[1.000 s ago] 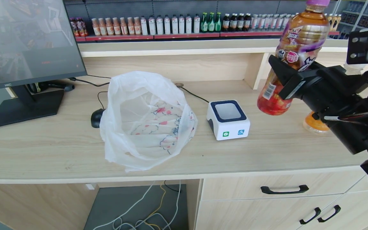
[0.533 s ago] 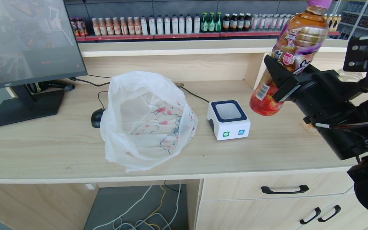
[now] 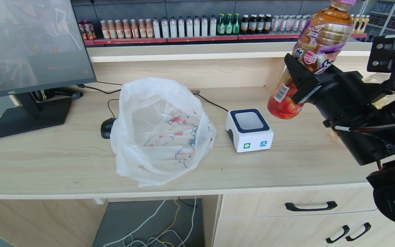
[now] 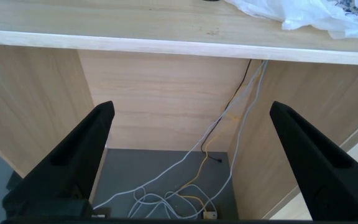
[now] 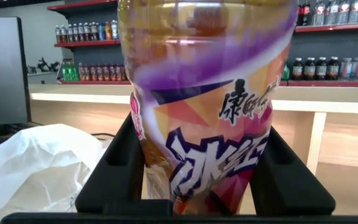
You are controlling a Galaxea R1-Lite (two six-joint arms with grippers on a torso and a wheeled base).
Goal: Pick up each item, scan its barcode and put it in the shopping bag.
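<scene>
Head view: right end effector (image 3: 302,84) grips bottle (image 3: 322,32) aloft near scanner (image 3: 249,130)'s right edge, above counter (image 3: 60,154)

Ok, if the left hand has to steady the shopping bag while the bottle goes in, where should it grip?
Probably the standing rim of the shopping bag on the robot's left side, coming in over the counter from the left. The thin film stands free there, away from the scanner and the bottle.

Head camera: forward and down over the surface (image 3: 46,154). Left wrist: low, facing its front edge. Right wrist: tight on the bottle (image 5: 197,106). Shopping bag (image 3: 159,130) common to all.
</scene>
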